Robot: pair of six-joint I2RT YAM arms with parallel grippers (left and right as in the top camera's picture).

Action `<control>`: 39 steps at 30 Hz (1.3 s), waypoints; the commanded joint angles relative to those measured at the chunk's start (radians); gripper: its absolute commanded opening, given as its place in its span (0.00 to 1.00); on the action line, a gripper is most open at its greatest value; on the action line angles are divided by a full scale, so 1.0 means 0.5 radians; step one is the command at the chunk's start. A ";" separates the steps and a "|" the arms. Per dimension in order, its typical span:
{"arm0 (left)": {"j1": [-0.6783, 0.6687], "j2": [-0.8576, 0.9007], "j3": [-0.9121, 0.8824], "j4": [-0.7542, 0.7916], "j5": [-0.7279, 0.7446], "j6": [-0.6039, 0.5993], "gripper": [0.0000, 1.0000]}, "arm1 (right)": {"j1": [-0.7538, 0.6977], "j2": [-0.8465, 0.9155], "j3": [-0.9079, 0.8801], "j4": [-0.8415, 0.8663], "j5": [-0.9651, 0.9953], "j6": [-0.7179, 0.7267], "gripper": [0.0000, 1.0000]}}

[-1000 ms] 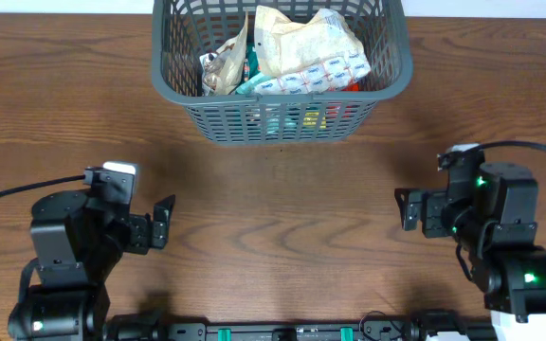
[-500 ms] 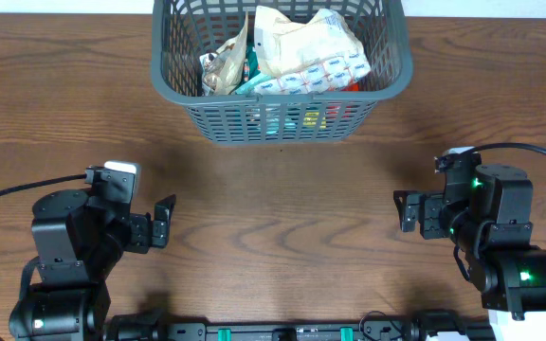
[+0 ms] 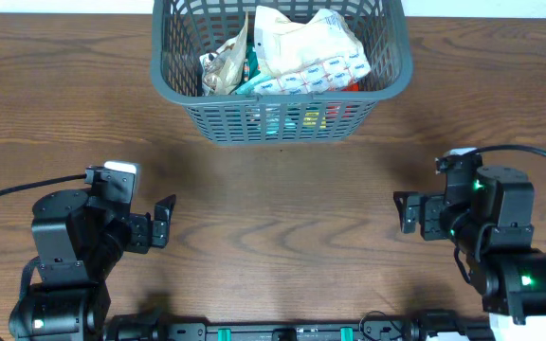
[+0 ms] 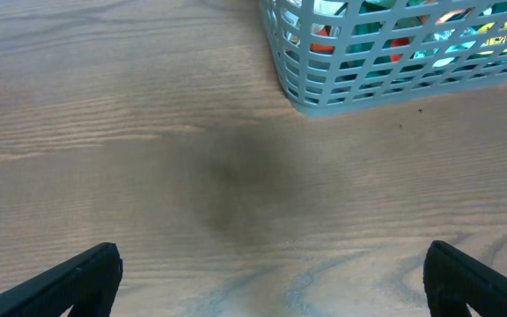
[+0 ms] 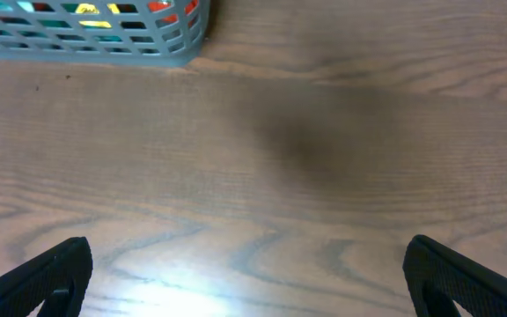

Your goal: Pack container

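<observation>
The container, a dark grey slotted basket (image 3: 391, 57), stands at the back middle of the wooden table, filled with several packets, among them a white blister-pack bag (image 3: 311, 52) and a tan bag (image 3: 224, 66). Its corner shows in the left wrist view (image 4: 324, 92) and in the right wrist view (image 5: 174, 48). My left gripper (image 3: 164, 223) is open and empty, high over bare wood near the front left (image 4: 271, 282). My right gripper (image 3: 404, 210) is open and empty near the front right (image 5: 245, 277).
The table's wood surface (image 3: 282, 208) lies between the two arms and the basket. A black cable (image 3: 17, 194) runs from the left arm; another cable (image 3: 538, 152) loops from the right arm.
The right arm has hardly moved. The left arm and the basket have not moved.
</observation>
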 commanded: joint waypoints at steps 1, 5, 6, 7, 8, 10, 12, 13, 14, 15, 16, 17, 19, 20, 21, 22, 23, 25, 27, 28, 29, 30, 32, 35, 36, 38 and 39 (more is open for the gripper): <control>0.008 0.008 0.007 0.006 0.019 -0.002 0.99 | 0.027 -0.182 -0.029 -0.052 -0.070 0.013 0.99; 0.008 0.008 0.007 0.005 0.019 -0.002 0.99 | 0.031 -0.490 -0.172 -0.092 -0.150 0.012 0.99; 0.008 0.008 0.007 0.006 0.019 -0.002 0.99 | 0.030 -0.570 -0.222 -0.090 -0.150 0.012 0.99; 0.008 0.008 0.007 0.006 0.019 -0.002 0.99 | 0.030 -0.705 -0.310 -0.075 -0.142 0.012 0.99; 0.008 0.008 0.007 0.006 0.019 -0.002 0.99 | 0.030 -0.770 -0.356 -0.059 -0.139 0.009 0.99; 0.008 0.008 0.007 0.006 0.019 -0.002 0.99 | 0.030 -0.921 -0.473 0.007 -0.114 0.010 0.99; 0.008 0.008 0.007 0.006 0.019 -0.002 0.99 | 0.030 -1.031 -0.584 0.112 -0.097 0.011 0.99; 0.008 0.008 0.007 0.005 0.019 -0.002 0.99 | 0.030 -1.067 -0.630 0.166 -0.093 0.012 0.99; 0.008 0.008 0.007 0.005 0.019 -0.002 0.99 | 0.031 -1.100 -0.684 0.228 -0.085 0.011 0.99; 0.008 0.008 0.007 0.005 0.019 -0.002 0.99 | 0.031 -1.124 -0.730 0.282 -0.073 0.012 0.99; 0.008 0.008 0.007 0.006 0.019 -0.002 0.99 | 0.031 -1.147 -0.787 0.349 -0.058 0.013 0.99; 0.008 0.008 0.007 0.005 0.019 -0.002 0.99 | 0.031 -1.167 -0.845 0.424 -0.052 0.011 0.99; 0.008 0.008 0.007 0.005 0.019 -0.002 0.99 | 0.034 -1.203 -0.965 0.594 -0.052 -0.014 0.99; 0.008 0.008 0.007 0.005 0.019 -0.002 0.99 | 0.041 -1.223 -1.035 0.695 -0.051 -0.027 0.99; 0.008 0.008 0.007 0.006 0.019 -0.002 0.99 | 0.047 -1.238 -1.086 0.768 -0.046 -0.035 0.99; 0.008 0.008 0.007 0.006 0.019 -0.002 0.99 | 0.057 -1.257 -1.157 0.870 -0.044 -0.034 0.99; 0.008 0.008 0.007 0.006 0.019 -0.002 0.99 | 0.066 -1.273 -1.228 0.968 -0.045 -0.034 0.99; 0.008 0.008 0.007 0.006 0.019 -0.002 0.99 | 0.086 -1.302 -1.342 1.132 -0.044 -0.037 0.99; 0.008 0.008 0.007 0.006 0.019 -0.002 0.99 | 0.111 -1.336 -1.447 1.273 -0.045 -0.064 0.99; 0.008 0.008 0.007 0.005 0.019 -0.002 0.99 | 0.123 -1.353 -1.487 1.324 -0.044 -0.073 0.99; 0.008 0.008 0.007 0.006 0.019 -0.002 0.99 | 0.134 -1.376 -1.529 1.373 -0.044 -0.101 0.99; 0.008 0.008 0.007 0.006 0.019 -0.002 0.99 | 0.142 -1.400 -1.569 1.416 -0.044 -0.133 0.99; 0.008 0.008 0.007 0.006 0.019 -0.002 0.99 | 0.145 -1.441 -1.632 1.476 -0.044 -0.178 0.99; 0.008 0.008 0.007 0.006 0.019 -0.002 0.99 | 0.144 -1.490 -1.696 1.498 -0.017 -0.213 0.99; 0.008 0.008 0.007 0.005 0.019 -0.002 0.99 | 0.144 -1.499 -1.710 1.497 0.008 -0.213 0.99; 0.008 0.008 0.007 0.006 0.019 -0.002 0.99 | 0.144 -1.504 -1.711 1.502 0.061 -0.213 0.99; 0.008 0.008 0.007 0.006 0.019 -0.002 0.99 | 0.144 -1.505 -1.711 1.502 0.095 -0.213 0.99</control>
